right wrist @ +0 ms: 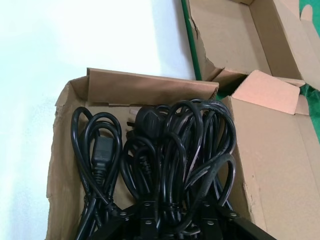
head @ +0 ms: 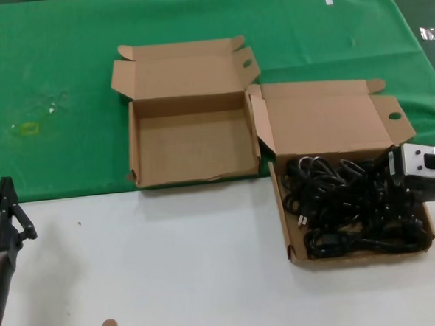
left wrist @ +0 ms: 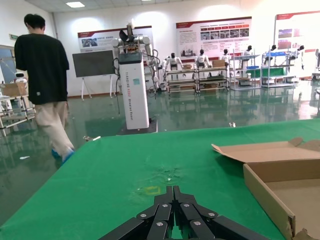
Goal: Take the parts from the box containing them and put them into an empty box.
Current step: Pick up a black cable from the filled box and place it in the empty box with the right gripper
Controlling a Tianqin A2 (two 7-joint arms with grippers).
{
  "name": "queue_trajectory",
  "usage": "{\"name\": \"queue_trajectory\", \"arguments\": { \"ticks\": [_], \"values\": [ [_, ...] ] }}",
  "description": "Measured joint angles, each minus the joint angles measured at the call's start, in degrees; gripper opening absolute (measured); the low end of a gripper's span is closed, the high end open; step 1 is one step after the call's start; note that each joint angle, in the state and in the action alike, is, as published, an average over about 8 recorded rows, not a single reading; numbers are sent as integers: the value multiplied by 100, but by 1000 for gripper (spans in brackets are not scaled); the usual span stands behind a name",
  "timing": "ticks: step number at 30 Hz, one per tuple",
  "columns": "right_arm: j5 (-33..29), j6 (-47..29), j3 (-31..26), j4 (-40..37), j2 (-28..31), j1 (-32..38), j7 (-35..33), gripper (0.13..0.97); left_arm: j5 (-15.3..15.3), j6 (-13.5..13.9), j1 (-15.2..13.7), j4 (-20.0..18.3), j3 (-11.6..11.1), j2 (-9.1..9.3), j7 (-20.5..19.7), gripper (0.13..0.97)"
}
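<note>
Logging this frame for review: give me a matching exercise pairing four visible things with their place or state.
1. black rubbery power cords
2. brown cardboard box on the left
3. left end effector
4. right end effector

a. low at the left edge, over the white table
b. holds nothing
c. piled in the right-hand brown cardboard box
d. over the cord pile

Pairs: 1-c, 2-b, 3-a, 4-d

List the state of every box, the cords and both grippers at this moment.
Empty box: lid open, nothing inside.
Box with cords: lid open, full.
Power cords: coiled, tangled, all inside.
Right gripper: over the cords.
Left gripper: parked at table's left edge.
</note>
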Motion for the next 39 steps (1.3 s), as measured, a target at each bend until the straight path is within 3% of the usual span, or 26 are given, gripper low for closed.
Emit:
{"name": "queue_trajectory", "arguments": {
  "ticks": [3,11,23,29,39],
  "values": [
    [9,-25,31,64,22,-35,22,339,0,0,0,0,0,0,0,152],
    [49,-101,107,208,83,-87,70,221,0,0,0,0,0,0,0,152],
    [162,-359,219,341,27,328,285,217,0,0,0,0,0,0,0,152],
    [-30,-357,110,252,-406,820,497,217,0,0,0,0,0,0,2,152],
    [-699,-74,-322,-46,-1618,1475,909,217,-1,0,0,0,0,0,2,152]
  ]
}}
